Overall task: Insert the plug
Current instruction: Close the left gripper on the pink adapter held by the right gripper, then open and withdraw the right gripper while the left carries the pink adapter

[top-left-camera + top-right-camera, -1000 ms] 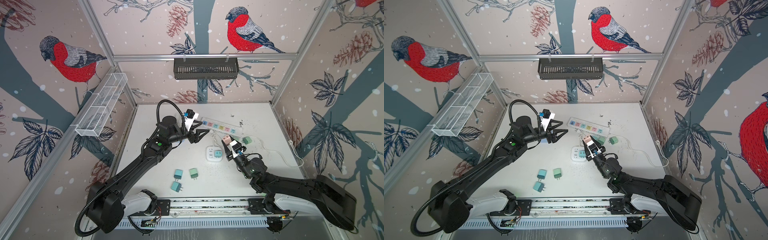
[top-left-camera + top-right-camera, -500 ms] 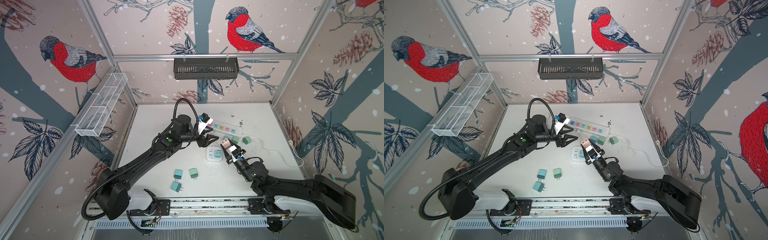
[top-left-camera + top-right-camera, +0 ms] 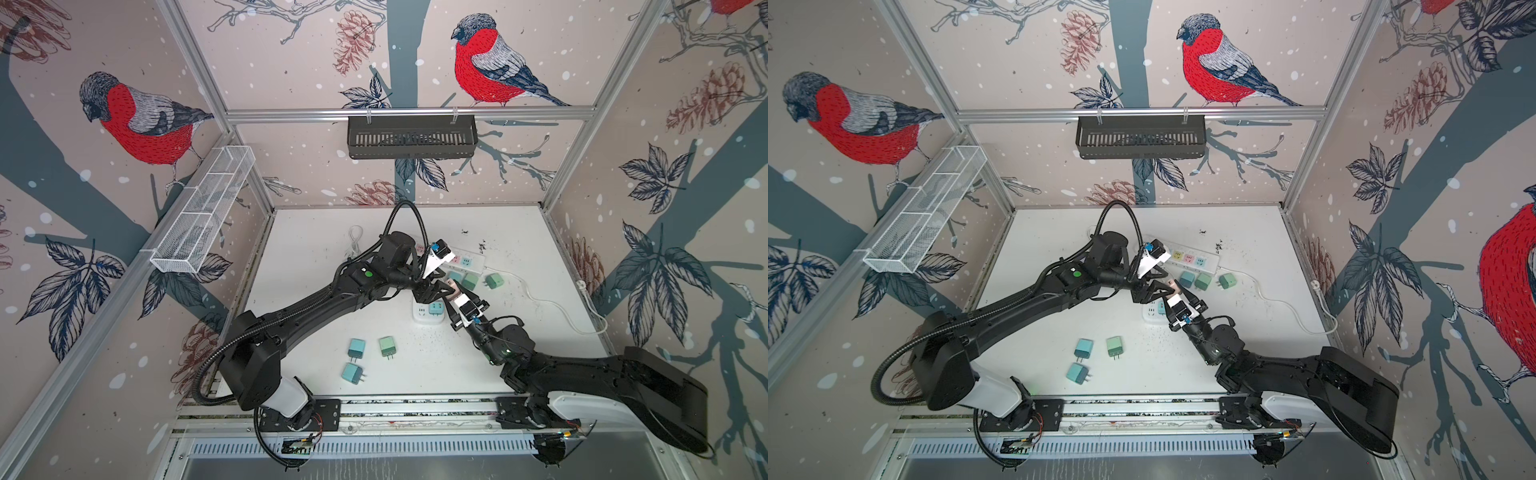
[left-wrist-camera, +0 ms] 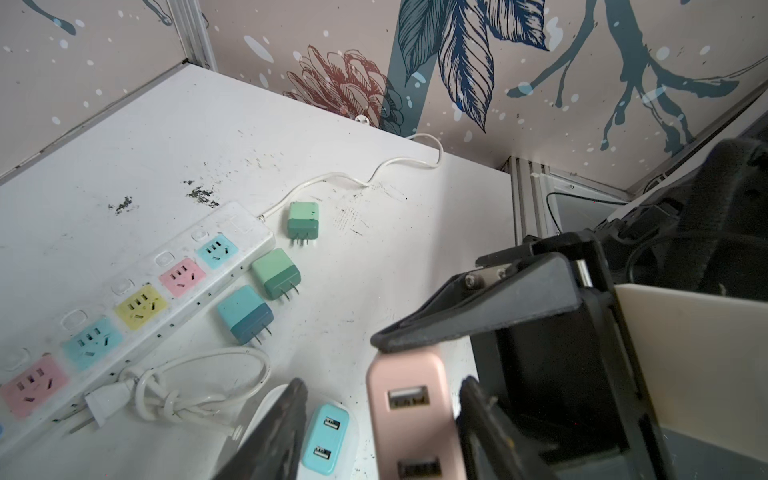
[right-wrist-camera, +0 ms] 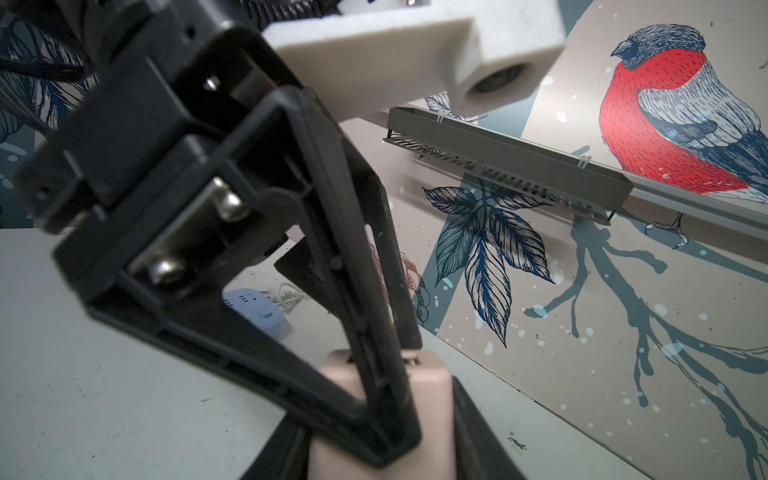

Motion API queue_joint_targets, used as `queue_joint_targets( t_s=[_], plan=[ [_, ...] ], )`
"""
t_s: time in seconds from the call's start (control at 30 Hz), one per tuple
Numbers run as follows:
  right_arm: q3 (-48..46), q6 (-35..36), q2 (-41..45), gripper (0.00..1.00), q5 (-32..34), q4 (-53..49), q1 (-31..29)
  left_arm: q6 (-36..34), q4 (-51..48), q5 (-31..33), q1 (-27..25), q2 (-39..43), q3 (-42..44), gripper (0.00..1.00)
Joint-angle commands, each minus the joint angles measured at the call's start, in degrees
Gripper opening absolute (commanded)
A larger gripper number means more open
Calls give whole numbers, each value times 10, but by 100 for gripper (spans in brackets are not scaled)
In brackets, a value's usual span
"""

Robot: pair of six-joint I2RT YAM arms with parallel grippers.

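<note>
The pink plug (image 4: 409,415), a rounded block with two USB ports, is in the air above the table (image 3: 311,257). The left end effector (image 3: 434,292) stands partly open around it, one finger clearly apart. The right end effector (image 3: 456,296) is clamped on it. Further right lie loose green plugs (image 3: 494,281) and a white cord (image 3: 552,303); then free table until the edge.

Noted power strip (image 3: 466,260) at table (image 3: 316,257) rear, three adapters (image 3: 471,281) just before it. Cube socket (image 3: 419,314) mid-table, three more adapters (image 3: 386,345) front-left
</note>
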State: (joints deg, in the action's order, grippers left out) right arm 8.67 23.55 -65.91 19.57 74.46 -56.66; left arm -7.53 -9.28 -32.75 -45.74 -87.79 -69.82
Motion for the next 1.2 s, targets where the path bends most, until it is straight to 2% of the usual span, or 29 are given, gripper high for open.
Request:
queue_joint_targets(
  t_s=[0.0,0.27,0.4,0.53,0.63,0.73,0.83,0.93,1.07,1.17],
  plan=[
    [6,13,-6,1,20,36,-5,-24,-28,8,-4,-13,-16,56],
    [9,24,-10,1,49,38,-16,-34,-41,-8,-8,-28,-28,49],
    [7,23,-6,1,45,39,-18,-55,-58,-28,-10,-43,-40,35],
    [7,22,-6,3,50,40,-21,-77,-88,-41,-10,-72,-68,11],
    [3,21,-4,22,53,47,-21,-84,-99,-36,-10,-87,-85,0],
    [-5,16,-6,46,56,65,-20,-78,-101,-4,-3,-93,-95,0],
    [-9,7,-8,61,55,75,-13,-84,-85,1,17,-88,-86,0],
    [-10,-5,-11,68,55,74,1,-112,-59,3,40,-77,-64,0],
    [-16,-18,-10,71,41,78,16,-151,13,45,54,-45,0,0],
    [-30,-23,-2,73,20,90,24,-225,6,28,65,-18,36,0]
  ],
)
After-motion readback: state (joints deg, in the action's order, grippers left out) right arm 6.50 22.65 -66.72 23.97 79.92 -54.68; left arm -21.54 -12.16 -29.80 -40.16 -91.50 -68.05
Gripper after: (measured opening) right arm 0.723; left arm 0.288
